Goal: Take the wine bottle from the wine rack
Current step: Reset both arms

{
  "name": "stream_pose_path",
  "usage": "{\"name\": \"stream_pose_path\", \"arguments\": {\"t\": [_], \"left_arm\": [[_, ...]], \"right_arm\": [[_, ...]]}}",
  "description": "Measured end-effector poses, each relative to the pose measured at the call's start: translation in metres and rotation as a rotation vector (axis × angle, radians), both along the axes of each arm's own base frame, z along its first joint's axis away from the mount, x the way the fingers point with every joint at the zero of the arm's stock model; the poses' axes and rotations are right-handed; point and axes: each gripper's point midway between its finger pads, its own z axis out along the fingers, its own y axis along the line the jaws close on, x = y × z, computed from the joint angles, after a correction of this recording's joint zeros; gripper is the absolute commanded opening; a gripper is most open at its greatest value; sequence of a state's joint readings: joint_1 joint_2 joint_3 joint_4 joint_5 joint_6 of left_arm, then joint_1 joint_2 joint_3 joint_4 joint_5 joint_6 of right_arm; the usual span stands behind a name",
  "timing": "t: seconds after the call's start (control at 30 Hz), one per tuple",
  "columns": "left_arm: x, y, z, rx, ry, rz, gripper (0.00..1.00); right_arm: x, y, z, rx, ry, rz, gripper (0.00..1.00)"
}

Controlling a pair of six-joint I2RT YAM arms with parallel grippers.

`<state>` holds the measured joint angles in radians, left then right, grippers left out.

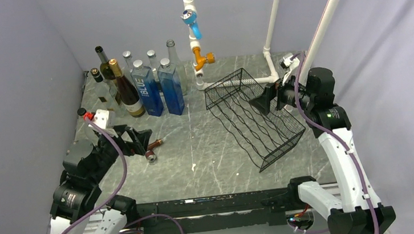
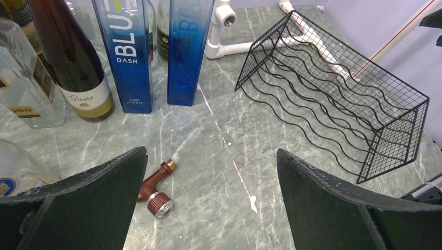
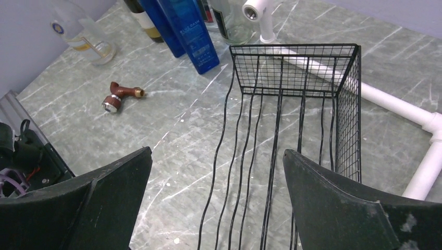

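Left pincer [image 1: 143,140]: black wedge-shaped fingers spread wide, nothing between them, high over the near-left part of the worktop.
Right pincer [image 1: 259,104]: black fingers likewise spread, gripping nothing, poised over the right side of the rack, wavy wires showing between the fingers in the wrist view.
Worktop [image 1: 208,157]: grey-green marbled slab with pale veins.
Rack: black wire-mesh, box-shaped wine rack [image 1: 253,118] with wavy tiers, set at an angle on the right half of the worktop, far end just beside the white plastic pipe frame [image 1: 272,76].
Bottle: dark glass wine bottle [image 1: 127,93] with gold foil neck and cream label, upright at the far left, well apart from the wine rack.
Neighbours: two tall square blue glass bottles [image 1: 159,92] side by side, just right of the wine bottle; clear and dark bottles clustered behind and to its left.
Loose piece: small reddish-brown tap fitting [image 1: 152,151] with a silver end, lying on its side near the left pincer.
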<state>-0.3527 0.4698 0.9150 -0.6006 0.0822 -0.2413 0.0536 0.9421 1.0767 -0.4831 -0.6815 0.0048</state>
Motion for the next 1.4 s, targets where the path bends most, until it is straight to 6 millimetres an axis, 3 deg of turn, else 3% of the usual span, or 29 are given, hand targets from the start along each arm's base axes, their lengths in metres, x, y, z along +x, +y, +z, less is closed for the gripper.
{"name": "stream_pose_path", "arguments": {"t": [0.3, 0.7, 1.23, 1.4], "left_arm": [[0.001, -0.002, 0.006, -0.057, 0.000, 0.009, 1.00], [0.010, -0.001, 0.019, -0.114, 0.004, 0.053, 0.99], [-0.007, -0.010, 0.041, -0.105, -0.101, -0.050, 0.99], [-0.009, -0.012, 0.038, -0.107, -0.102, -0.067, 1.00]], "right_arm": [[0.000, -0.013, 0.007, -0.008, -0.035, -0.040, 1.00], [-0.004, -0.010, 0.011, -0.016, -0.036, -0.011, 1.00], [-0.004, -0.016, 0.023, -0.016, -0.064, -0.029, 1.00], [-0.005, -0.019, 0.025, -0.014, -0.074, -0.042, 1.00]]}}
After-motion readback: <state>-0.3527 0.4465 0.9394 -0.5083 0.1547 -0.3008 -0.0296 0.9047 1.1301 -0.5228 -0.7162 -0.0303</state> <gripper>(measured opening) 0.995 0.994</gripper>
